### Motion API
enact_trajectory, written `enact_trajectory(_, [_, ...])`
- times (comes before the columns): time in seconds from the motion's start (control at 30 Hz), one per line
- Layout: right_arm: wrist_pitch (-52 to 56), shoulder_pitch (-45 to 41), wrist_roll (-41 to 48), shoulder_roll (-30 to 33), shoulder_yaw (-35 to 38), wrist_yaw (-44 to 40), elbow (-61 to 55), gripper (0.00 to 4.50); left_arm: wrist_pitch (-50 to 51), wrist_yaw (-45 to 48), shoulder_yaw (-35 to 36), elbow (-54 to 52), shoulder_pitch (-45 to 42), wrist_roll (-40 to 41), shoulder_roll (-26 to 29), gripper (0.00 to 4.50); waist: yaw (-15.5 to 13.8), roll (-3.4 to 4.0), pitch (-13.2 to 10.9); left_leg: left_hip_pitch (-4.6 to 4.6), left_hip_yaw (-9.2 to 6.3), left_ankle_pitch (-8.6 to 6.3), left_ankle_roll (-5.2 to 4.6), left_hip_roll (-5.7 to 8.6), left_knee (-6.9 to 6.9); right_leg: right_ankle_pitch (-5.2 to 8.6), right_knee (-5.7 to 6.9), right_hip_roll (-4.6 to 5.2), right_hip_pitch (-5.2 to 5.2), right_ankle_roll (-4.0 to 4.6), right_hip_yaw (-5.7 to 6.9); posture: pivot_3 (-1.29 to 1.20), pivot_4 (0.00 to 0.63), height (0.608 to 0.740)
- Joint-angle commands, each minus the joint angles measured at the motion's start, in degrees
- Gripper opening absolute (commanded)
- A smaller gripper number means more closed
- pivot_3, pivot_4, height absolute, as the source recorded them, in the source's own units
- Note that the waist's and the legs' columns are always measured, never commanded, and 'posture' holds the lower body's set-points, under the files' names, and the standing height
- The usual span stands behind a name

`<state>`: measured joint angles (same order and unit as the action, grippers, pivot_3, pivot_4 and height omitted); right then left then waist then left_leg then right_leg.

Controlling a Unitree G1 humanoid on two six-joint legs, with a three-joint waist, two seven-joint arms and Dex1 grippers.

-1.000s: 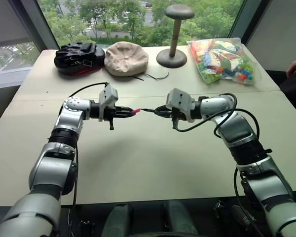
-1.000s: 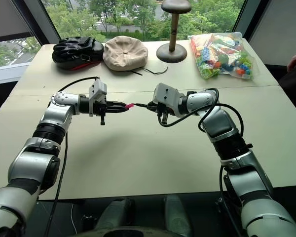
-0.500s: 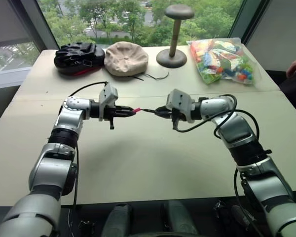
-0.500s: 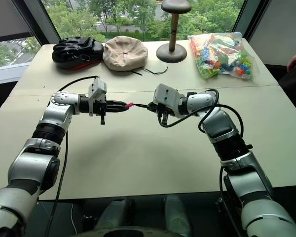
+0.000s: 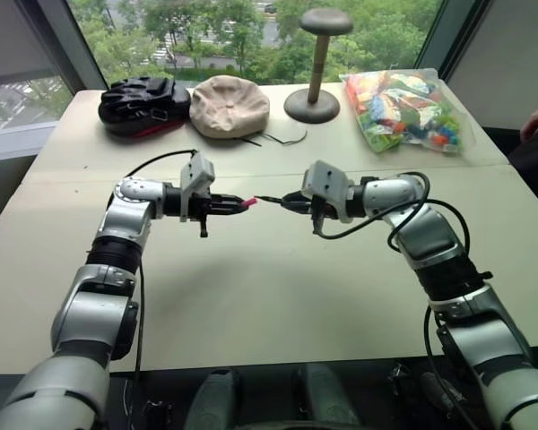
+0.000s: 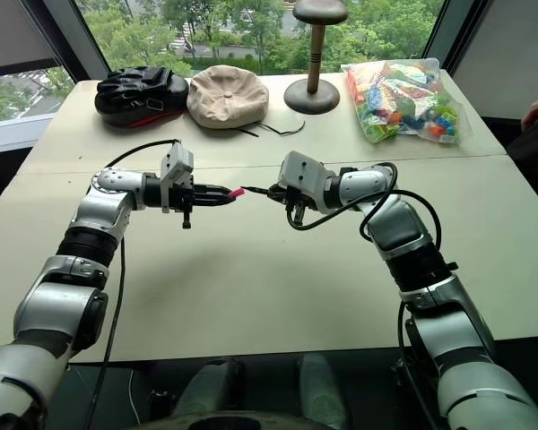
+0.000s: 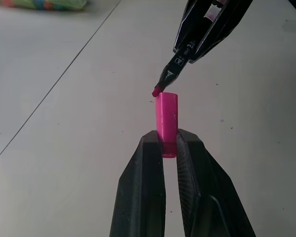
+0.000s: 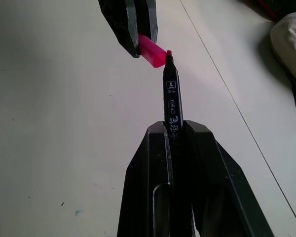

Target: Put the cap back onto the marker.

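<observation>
The two eye views sit high on the head, looking forward and down across the pale table (image 5: 269, 296) toward the window; they stand well back, taking in both arms and the far edge, and share nearly the same scene, the right eye's picture shifted slightly sideways; the left wrist view looks close along the left gripper (image 7: 170, 143) toward the opposing right gripper (image 7: 207, 29); the right wrist view looks close along the right gripper (image 8: 173, 129) the opposite way; these two face each other and share the meeting point of the cap (image 7: 166, 121) and the marker (image 8: 171, 98).
</observation>
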<state>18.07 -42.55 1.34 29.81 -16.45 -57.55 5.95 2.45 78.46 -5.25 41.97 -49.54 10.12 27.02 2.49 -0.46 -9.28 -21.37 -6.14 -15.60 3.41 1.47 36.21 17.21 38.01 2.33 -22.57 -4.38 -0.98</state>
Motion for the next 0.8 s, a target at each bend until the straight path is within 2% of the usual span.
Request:
enact_trajectory(0.03, [-0.81, 0.10, 0.59, -0.38, 0.67, 0.01, -1.20, 0.00, -0.10, -0.23, 1.93, -1.77, -0.63, 1.29, 1.11, 0.06, 0.00, 0.00, 0.00, 0.00, 0.00, 0.00, 0.00, 0.00, 0.00, 0.00, 0.00, 0.00, 0.00, 0.00, 0.00, 0.00, 0.150, 0.740])
enact_trajectory(0.8, [-0.52, 0.41, 0.64, -0.55, 0.97, 0.16, -1.59, 0.00, -0.22, 0.20, 1.72, -1.86, 0.31, 1.07, 2.68, 0.06, 0.05, 0.00, 0.00, 0.00, 0.00, 0.00, 0.00, 0.00, 0.01, 0.00, 0.01, 0.00, 0.00, 0.00, 0.00, 0.00, 0.150, 0.740])
